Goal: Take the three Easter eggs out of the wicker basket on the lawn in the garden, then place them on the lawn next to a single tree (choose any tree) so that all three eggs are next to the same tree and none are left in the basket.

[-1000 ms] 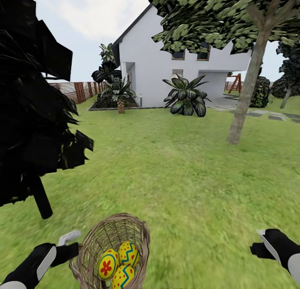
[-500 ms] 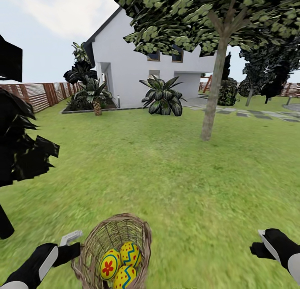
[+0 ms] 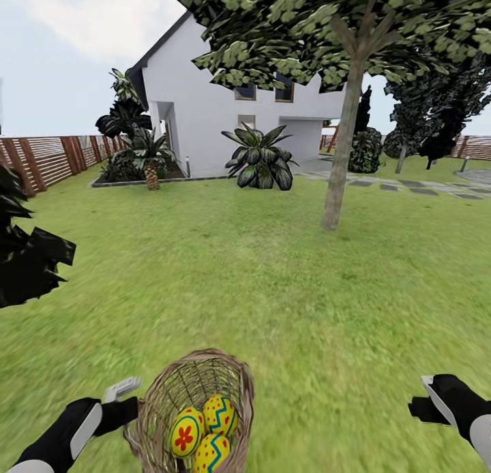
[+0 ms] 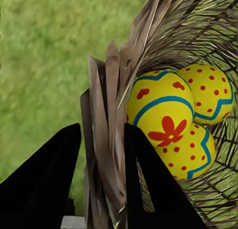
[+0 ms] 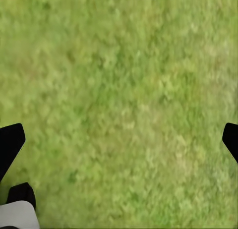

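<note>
The wicker basket is gripped at its rim by the left pincer, the three Easter eggs lying inside just beyond its fingers. The right pincer is spread wide, empty, above the lawn. No egg is judged placed yet; the tree is seen well ahead.

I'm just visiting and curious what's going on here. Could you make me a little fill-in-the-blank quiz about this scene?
1. The basket holds ___ painted eggs.
2. The left gripper is clamped on the basket's ___.
3. The right gripper is open, with only ___ beneath it.
4. The leafy tree stands in front of a white ___.

Missing words: three; rim; grass; house
</note>
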Robot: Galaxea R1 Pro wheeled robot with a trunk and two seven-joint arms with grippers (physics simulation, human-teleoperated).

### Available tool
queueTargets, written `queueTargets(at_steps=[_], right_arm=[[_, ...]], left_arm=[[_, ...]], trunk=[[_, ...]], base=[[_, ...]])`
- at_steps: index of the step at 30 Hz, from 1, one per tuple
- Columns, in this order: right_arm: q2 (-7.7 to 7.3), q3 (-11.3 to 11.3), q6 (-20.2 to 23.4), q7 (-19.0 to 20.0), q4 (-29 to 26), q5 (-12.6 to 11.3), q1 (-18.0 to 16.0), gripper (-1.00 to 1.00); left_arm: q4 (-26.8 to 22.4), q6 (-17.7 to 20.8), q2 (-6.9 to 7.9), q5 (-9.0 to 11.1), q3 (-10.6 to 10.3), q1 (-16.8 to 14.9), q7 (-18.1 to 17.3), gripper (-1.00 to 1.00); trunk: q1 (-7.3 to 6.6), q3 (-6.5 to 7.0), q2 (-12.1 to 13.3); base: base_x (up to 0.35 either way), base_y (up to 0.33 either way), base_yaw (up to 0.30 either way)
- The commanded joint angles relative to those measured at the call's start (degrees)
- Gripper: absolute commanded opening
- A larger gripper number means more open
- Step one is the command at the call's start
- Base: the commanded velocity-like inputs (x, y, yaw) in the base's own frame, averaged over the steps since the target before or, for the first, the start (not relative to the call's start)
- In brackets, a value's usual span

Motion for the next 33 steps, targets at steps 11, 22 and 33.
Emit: queueTargets(at_steps=[11, 22, 33], right_arm=[[0.11, 0.4, 0.3, 0.1, -0.1, -0.4, 0.0, 1.00], [0.11, 0.5, 0.4, 0.1, -0.1, -0.3, 0.0, 1.00], [0.29, 0.4, 0.4, 0.1, -0.1, -0.1, 0.0, 1.00]], left_arm=[[-0.1, 0.1, -1.21, -1.1, 0.3, -0.1, -0.2, -1.00], [-0.1, 0.2, -1.96, -1.1, 0.3, -0.1, -0.2, -1.00], [0.0, 0.3, -2.44, -1.1, 0.3, -0.1, -0.2, -1.00]], trunk=[[0.07, -0.13, -0.1], [0.07, -0.13, -0.1], [0.07, -0.13, -0.1]], base=[[0.287, -0.196, -0.067], [0.264, -0.214, -0.162], [0.264, -0.214, 0.000]])
